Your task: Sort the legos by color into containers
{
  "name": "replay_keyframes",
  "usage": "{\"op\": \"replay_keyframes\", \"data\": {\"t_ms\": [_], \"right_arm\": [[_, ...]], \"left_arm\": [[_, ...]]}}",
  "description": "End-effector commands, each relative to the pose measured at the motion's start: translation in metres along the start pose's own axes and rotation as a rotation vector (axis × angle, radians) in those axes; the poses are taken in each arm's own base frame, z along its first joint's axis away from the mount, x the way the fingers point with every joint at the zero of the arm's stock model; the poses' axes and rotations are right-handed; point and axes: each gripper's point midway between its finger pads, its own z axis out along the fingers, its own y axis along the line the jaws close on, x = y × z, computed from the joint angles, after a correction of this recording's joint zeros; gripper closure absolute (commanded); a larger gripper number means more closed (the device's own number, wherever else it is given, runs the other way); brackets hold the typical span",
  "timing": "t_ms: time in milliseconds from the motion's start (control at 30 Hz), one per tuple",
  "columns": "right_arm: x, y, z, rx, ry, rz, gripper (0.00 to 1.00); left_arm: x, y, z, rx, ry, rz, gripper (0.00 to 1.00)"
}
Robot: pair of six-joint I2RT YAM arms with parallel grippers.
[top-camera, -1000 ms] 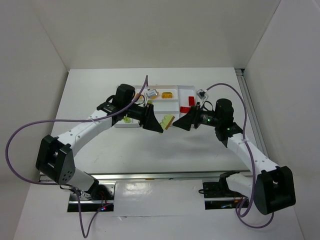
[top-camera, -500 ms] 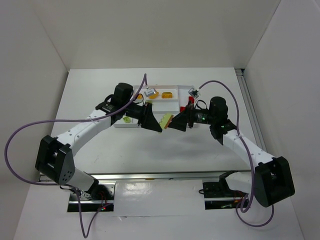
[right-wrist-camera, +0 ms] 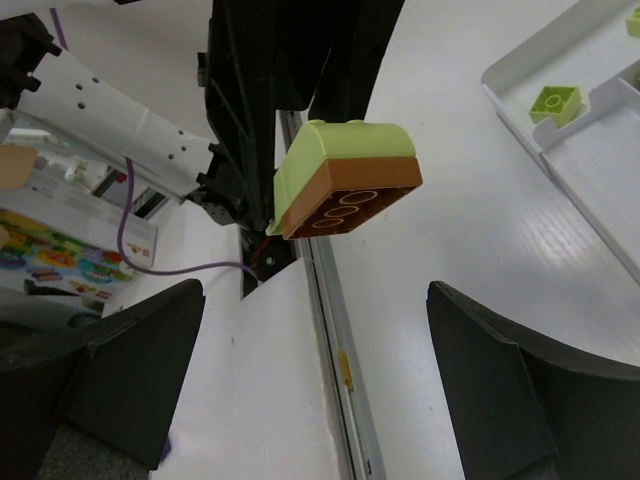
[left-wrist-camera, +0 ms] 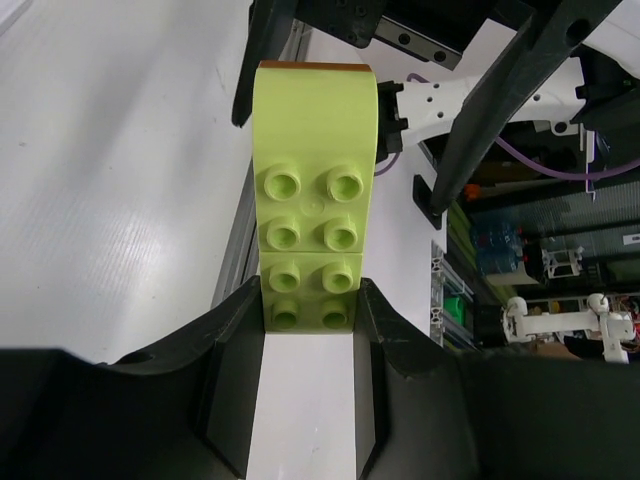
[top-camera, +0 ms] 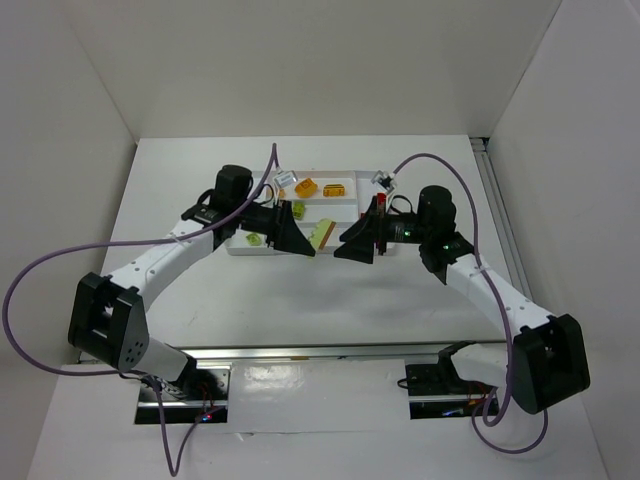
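Note:
My left gripper [top-camera: 306, 240] is shut on one end of a brick stack [top-camera: 321, 232], held up above the table just in front of the white tray [top-camera: 345, 212]. In the left wrist view the gripper [left-wrist-camera: 310, 312] pinches the stack's [left-wrist-camera: 314, 190] light green bricks; a thin orange-brown layer shows at the far end. My right gripper [top-camera: 350, 246] is open and faces the stack from the right. In the right wrist view the stack [right-wrist-camera: 345, 180], green over orange-brown, hangs ahead of the wide-open gripper [right-wrist-camera: 320, 400], not between the fingers.
The tray holds yellow-orange bricks [top-camera: 305, 187] at the back, a red brick [top-camera: 381, 205] at the right and green bricks [top-camera: 255, 239] at the left. A green brick [right-wrist-camera: 556, 100] also shows in the tray [right-wrist-camera: 520, 92] in the right wrist view. White walls enclose the table.
My left gripper has drawn the stack a little left and toward the tray. My right gripper has followed it to the left, still open.

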Motion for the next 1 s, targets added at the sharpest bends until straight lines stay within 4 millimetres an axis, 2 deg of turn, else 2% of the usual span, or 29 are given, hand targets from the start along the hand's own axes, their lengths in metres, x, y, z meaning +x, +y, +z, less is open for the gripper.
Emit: {"op": "replay_keyframes", "data": {"t_ms": [0, 33, 133, 233, 267, 400, 433, 500, 567, 733, 767, 867, 900, 967], "right_arm": [[-0.015, 0.027, -0.001, -0.085, -0.011, -0.060, 0.01], [-0.011, 0.021, 0.001, -0.083, -0.006, -0.034, 0.01], [-0.009, 0.023, 0.005, -0.115, -0.004, -0.021, 0.01], [-0.019, 0.030, 0.006, -0.149, -0.047, -0.029, 0.01], [-0.016, 0.023, 0.008, -0.143, -0.038, -0.008, 0.01], [-0.021, 0.017, 0.016, -0.144, -0.054, 0.001, 0.01], [-0.023, 0.022, 0.018, -0.154, -0.053, -0.008, 0.01], [-0.022, 0.013, 0.021, -0.138, -0.058, 0.022, 0.01], [-0.028, 0.013, 0.023, -0.144, -0.079, 0.022, 0.02], [-0.035, 0.015, 0.025, -0.162, -0.098, 0.010, 0.15], [-0.035, 0.013, 0.025, -0.162, -0.098, 0.010, 0.21], [-0.034, 0.015, 0.028, -0.176, -0.097, 0.017, 0.25], [-0.034, 0.016, 0.028, -0.176, -0.097, 0.017, 0.34], [-0.035, 0.018, 0.030, -0.179, -0.104, 0.009, 0.45]], "left_arm": [[-0.004, -0.015, -0.004, 0.048, -0.006, 0.085, 1.00], [-0.004, -0.015, -0.004, 0.048, -0.006, 0.085, 1.00], [-0.002, -0.018, -0.005, 0.058, -0.006, 0.095, 1.00], [-0.001, -0.020, -0.005, 0.068, -0.002, 0.105, 1.00], [-0.001, -0.020, -0.005, 0.068, -0.002, 0.105, 1.00], [0.005, -0.020, -0.002, 0.082, 0.010, 0.096, 1.00], [0.005, -0.020, -0.002, 0.082, 0.010, 0.096, 1.00], [0.003, -0.020, -0.002, 0.083, 0.006, 0.098, 1.00], [0.002, -0.019, -0.002, 0.075, 0.002, 0.098, 1.00], [0.006, -0.020, 0.000, 0.079, 0.013, 0.096, 1.00], [0.006, -0.020, 0.000, 0.079, 0.013, 0.096, 1.00], [0.006, -0.020, 0.000, 0.079, 0.013, 0.105, 1.00], [0.006, -0.020, 0.000, 0.079, 0.013, 0.105, 1.00], [0.007, -0.019, 0.000, 0.077, 0.017, 0.095, 1.00]]}}
